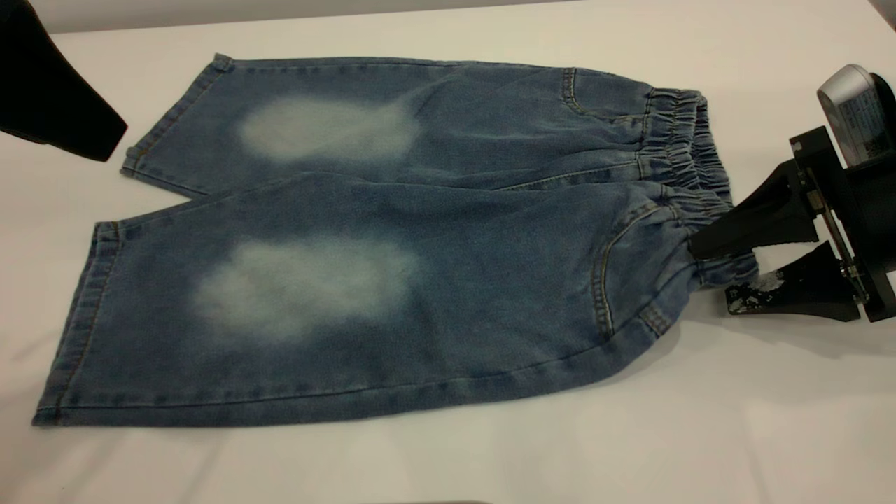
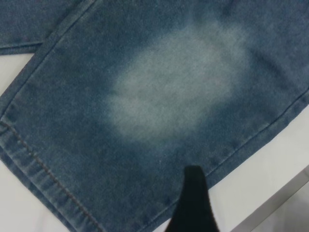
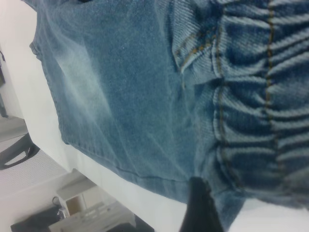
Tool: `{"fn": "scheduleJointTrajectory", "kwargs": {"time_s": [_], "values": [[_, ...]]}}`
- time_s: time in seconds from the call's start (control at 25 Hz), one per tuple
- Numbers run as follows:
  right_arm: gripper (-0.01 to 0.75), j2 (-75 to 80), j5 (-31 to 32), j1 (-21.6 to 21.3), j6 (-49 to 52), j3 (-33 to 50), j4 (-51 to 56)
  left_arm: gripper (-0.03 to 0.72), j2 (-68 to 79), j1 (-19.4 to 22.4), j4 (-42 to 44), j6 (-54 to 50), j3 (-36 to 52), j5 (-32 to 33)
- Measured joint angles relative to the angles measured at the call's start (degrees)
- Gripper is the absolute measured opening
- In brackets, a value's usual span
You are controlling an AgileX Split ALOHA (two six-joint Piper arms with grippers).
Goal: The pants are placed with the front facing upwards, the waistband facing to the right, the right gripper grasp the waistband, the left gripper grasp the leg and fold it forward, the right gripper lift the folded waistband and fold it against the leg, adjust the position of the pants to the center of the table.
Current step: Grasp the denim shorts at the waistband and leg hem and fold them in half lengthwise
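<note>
The blue denim pants (image 1: 392,280) lie flat on the white table (image 1: 700,434), front up, legs pointing left. The ruffled waistband (image 1: 682,147) is at the right. My right gripper (image 1: 710,274) is open at the waistband's near corner. Its upper finger (image 1: 756,217) rests on top of the gathered denim and its lower finger (image 1: 791,290) lies on the table, with the corner bunched between them. The right wrist view shows the waistband (image 3: 256,96) close up. My left gripper (image 1: 63,98) hovers off the far leg's hem (image 1: 175,115), touching nothing. A pale thigh patch (image 2: 178,87) is in the middle of the left wrist view.
The pants take up most of the tabletop. White table shows in front of the near leg (image 1: 448,462) and behind the far leg (image 1: 420,35). The table's edge (image 2: 275,203) runs close past one leg's side seam.
</note>
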Motion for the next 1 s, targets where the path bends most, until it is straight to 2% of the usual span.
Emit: {"fn": "scheduleJointTrajectory", "kwargs": {"time_s": [0.28, 0.52, 0.6, 0.8, 0.88, 1.0], "values": [[0.457, 0.0, 0.1, 0.0, -4.5, 0.0, 5.5, 0.516, 0.0, 0.0, 0.0, 0.0, 0.0, 0.0], [0.437, 0.0, -3.0, 0.0, -4.6, 0.0, 5.7, 0.516, 0.0, 0.0, 0.2, 0.0, 0.0, 0.0], [0.37, 0.0, -3.2, 0.0, -4.6, 0.0, 5.6, 0.516, 0.0, 0.0, 1.1, 0.0, 0.0, -0.1], [0.086, 0.0, -3.3, 0.0, -4.9, 0.0, 5.4, 0.516, 1.4, 0.0, 7.9, -1.7, 0.0, -0.1], [0.054, 0.0, -3.1, 0.0, -5.0, 0.0, 5.4, 0.516, 3.2, 0.0, 11.6, -3.9, 0.0, 0.2], [0.053, 0.0, -2.4, 0.0, -5.1, 0.0, 5.4, 0.516, 8.2, 0.0, 16.9, -5.7, 0.0, 1.8]]}}
